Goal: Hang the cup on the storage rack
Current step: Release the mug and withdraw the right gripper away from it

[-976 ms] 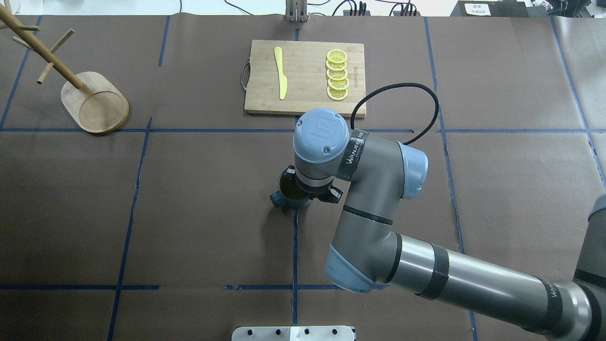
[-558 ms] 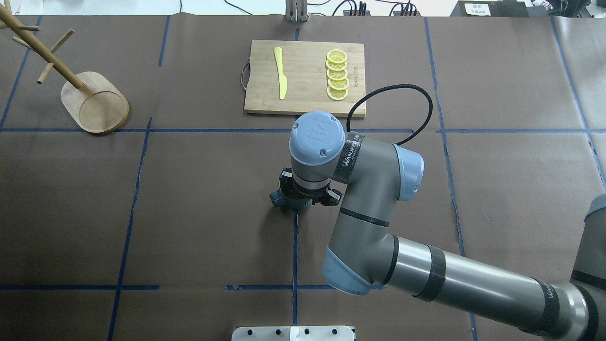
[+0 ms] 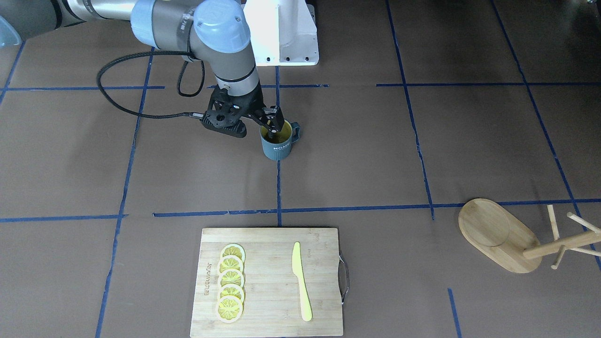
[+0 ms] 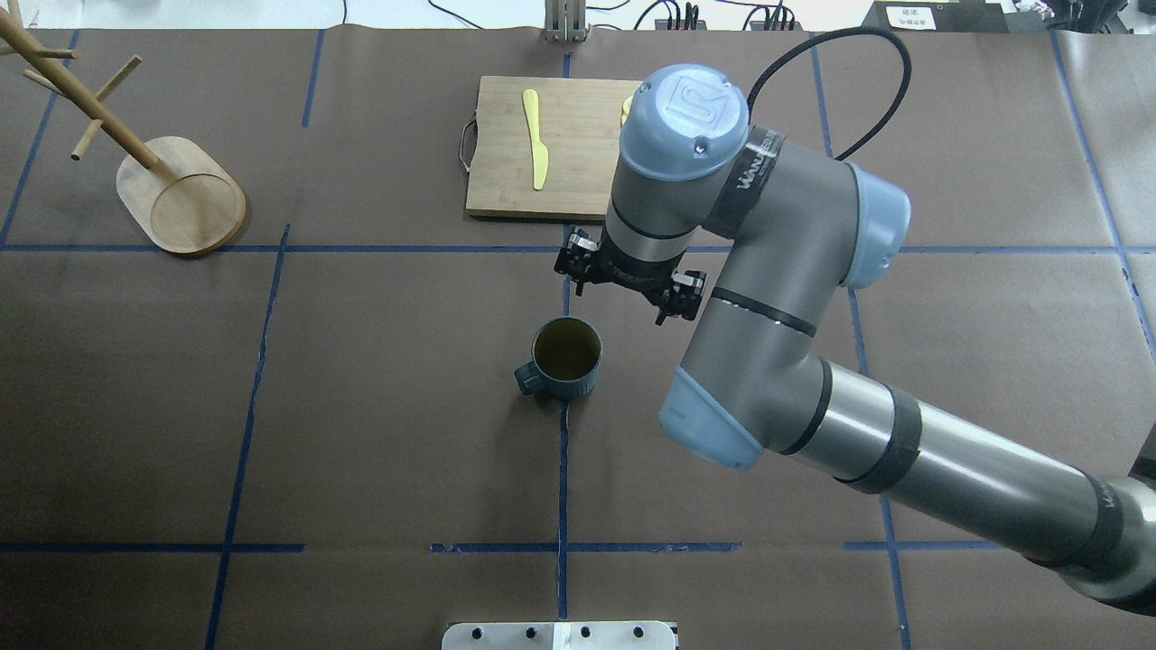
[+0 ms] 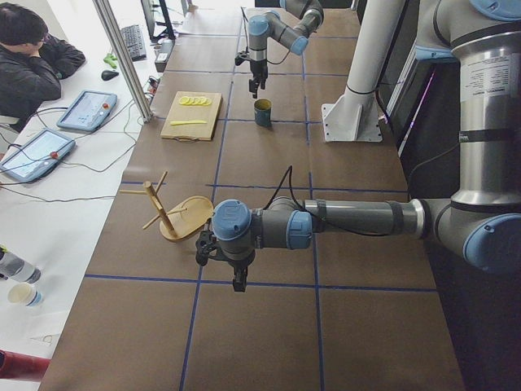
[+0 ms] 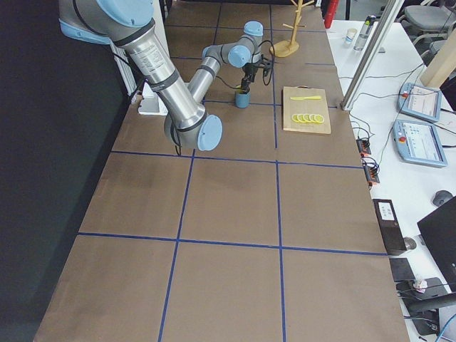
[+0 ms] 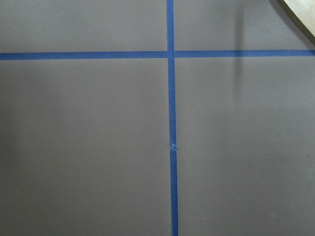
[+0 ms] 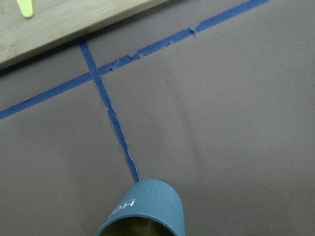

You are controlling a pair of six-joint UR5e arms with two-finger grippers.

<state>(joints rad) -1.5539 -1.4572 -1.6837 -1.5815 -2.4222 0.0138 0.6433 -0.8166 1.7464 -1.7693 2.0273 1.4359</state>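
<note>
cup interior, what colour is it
Yellow. The cup is dark teal-grey outside; the top view shows the inside best.

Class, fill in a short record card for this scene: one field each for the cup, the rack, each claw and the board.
cup: upright on the table near its middle, handle toward the robot's left, no claw on it
storage rack: standing at the far left corner, pegs bare
right claw: open, raised just beyond the cup, holding nothing
left claw: over bare table beside the rack's base; open or shut cannot be told
cutting board: far middle, carrying a yellow knife and five lemon slices
</note>
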